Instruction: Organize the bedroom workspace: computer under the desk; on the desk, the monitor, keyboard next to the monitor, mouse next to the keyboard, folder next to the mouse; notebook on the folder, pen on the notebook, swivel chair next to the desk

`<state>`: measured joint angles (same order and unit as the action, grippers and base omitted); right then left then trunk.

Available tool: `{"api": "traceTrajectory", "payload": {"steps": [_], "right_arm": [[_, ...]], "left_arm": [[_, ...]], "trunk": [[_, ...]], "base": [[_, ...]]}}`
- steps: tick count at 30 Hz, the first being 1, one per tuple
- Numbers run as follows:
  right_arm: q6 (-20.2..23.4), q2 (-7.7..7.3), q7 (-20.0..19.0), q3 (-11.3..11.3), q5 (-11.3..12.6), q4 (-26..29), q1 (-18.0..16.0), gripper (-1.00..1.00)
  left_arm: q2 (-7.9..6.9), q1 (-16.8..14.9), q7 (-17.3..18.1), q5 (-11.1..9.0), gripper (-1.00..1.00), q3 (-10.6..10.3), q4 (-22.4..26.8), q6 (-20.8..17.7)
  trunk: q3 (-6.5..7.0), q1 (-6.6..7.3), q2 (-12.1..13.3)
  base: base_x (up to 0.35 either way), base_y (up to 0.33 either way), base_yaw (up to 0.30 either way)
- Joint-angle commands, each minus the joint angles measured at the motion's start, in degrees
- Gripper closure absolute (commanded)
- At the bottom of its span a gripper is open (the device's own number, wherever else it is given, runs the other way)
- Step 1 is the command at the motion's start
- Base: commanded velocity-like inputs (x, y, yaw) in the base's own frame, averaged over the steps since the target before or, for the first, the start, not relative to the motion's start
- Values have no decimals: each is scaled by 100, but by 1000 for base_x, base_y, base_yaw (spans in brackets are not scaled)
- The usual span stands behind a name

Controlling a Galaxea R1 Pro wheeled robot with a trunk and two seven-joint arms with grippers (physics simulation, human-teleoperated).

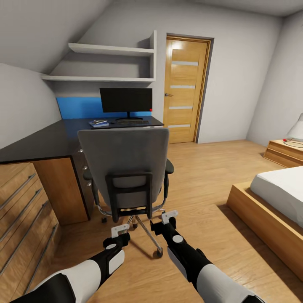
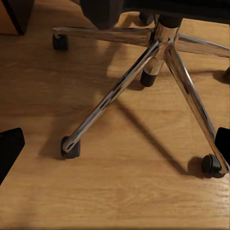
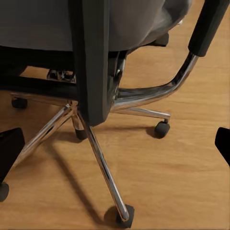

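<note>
While the swivel chair (image 1: 124, 168) stood with its grey back toward the camera, it hid the near edge of the table (image 1: 42, 141) and part of the dark drawer unit (image 1: 86, 176), of which a few silver knobs showed. The monitor (image 1: 126, 100) stood upright on the table's far end, its stand in full view above the chair back. Just beside it lay the blue folder (image 1: 98, 123) with a grey item on top, too small to identify. A dark strip in front of the monitor could not be resolved. The left claw (image 1: 120, 229) and right claw (image 1: 169, 216) hung apart from the chair, just behind its chrome base (image 2: 143, 76); each had its dark fingers (image 3: 9, 148) spread wide at the frame edges, holding nothing. The bed (image 1: 277, 193) was cut off at the right.
</note>
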<state>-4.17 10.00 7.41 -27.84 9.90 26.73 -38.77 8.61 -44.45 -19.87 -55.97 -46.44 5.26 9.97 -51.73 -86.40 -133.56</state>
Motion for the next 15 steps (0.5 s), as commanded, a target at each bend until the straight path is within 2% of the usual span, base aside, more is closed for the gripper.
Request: {"api": "traceTrajectory", "payload": {"steps": [1, 5, 7, 12, 15], "right_arm": [[-17, 0, 26, -44, 67, -41, -8, -100], [-30, 0, -60, -49, 69, -153, -7, -100], [-175, 0, -392, -39, 73, -233, -7, -100], [-240, 0, -634, -36, 68, -253, -7, -100], [-257, 0, -651, -40, 66, -267, -7, -100]], "left_arm": [[-11, -3, -26, -47, -100, -49, 11, 0], [-111, -3, -9, -32, -100, -58, 17, 7], [-222, -3, 15, -24, -100, -66, 19, 36], [-228, -3, 10, -23, -100, -74, 19, 63], [-228, -3, 3, -21, -100, -71, 19, 74]], "trunk": [[-5, 1, -2], [-5, 1, -2], [-5, 1, -2], [-5, 1, -2], [-5, 1, -2]], "base": [[0, 0, 0], [0, 0, 0], [3, 0, 0], [145, 37, 0], [93, 9, 0]]}}
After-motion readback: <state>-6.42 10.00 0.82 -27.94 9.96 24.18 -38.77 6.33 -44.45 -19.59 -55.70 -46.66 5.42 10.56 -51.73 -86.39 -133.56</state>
